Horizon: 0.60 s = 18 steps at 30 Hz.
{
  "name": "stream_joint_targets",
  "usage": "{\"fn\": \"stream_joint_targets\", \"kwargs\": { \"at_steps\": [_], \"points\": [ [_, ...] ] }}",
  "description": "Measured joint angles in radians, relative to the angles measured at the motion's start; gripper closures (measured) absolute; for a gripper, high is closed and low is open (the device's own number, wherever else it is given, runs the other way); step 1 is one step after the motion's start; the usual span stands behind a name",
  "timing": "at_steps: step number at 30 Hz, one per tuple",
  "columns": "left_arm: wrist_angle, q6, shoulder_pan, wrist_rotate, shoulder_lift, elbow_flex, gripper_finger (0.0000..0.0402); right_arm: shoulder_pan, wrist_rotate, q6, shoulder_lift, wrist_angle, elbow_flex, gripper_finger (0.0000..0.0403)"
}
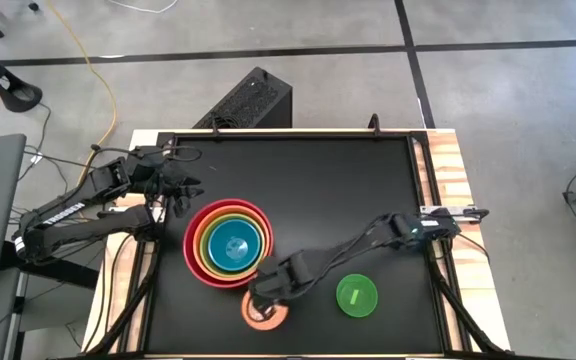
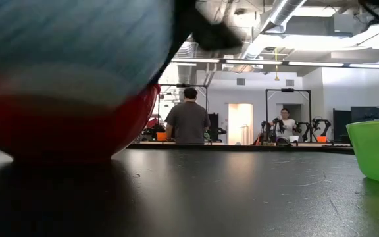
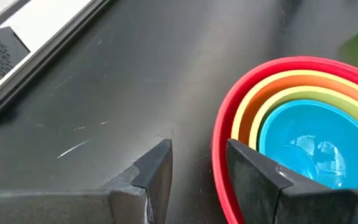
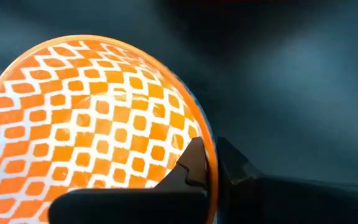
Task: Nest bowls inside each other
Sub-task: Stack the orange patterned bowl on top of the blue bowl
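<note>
A stack of nested bowls [image 1: 228, 242], red outermost, then orange, lime-green and blue innermost, rests on the black table [image 1: 318, 180] left of centre. Just to its near right, my right gripper [image 1: 261, 298] is shut on a small bowl with an orange-and-white lattice pattern [image 4: 92, 124]. A small bright green bowl [image 1: 357, 296] stands on its base farther right. My left gripper [image 3: 197, 165] hangs open over the table at the stack's far left, by the red rim [image 3: 219, 137], with nothing between its fingers. My right gripper pinches the patterned bowl's rim [image 4: 209, 146] with one finger [image 4: 191, 165] inside the bowl and the other [image 4: 235, 171] outside. The fingers come from above, slanting down. I cannot tell whether the bowl's base is on the table.
A raised rim runs round the black table, with wooden edges [image 1: 448, 170] outside it. Bare table lies across the far half and between the two small bowls. In the low view the red bowl [image 2: 71, 125] fills the left and the green bowl [image 2: 377, 151] the right; people stand in the room beyond.
</note>
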Motion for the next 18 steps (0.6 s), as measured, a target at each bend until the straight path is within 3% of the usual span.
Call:
{"fn": "stream_joint_targets", "kwargs": {
  "at_steps": [4, 9, 18],
  "points": [
    [0.001, -0.01, 0.0, -0.017, 0.0, 0.0, 0.0262, -0.015, -0.017, -0.035, -0.133, -0.108, 0.002, 0.0396],
    [0.002, -0.016, 0.0, -0.023, 0.0, 0.0, 0.0262, -0.088, 0.056, -0.099, -0.226, -0.065, 0.002, 0.0396],
    [0.002, 0.003, 0.0, -0.05, 0.0, 0.0, 0.0262, -0.271, 0.048, -0.29, -0.114, 0.206, 0.0, 0.0397]
  ]
}}
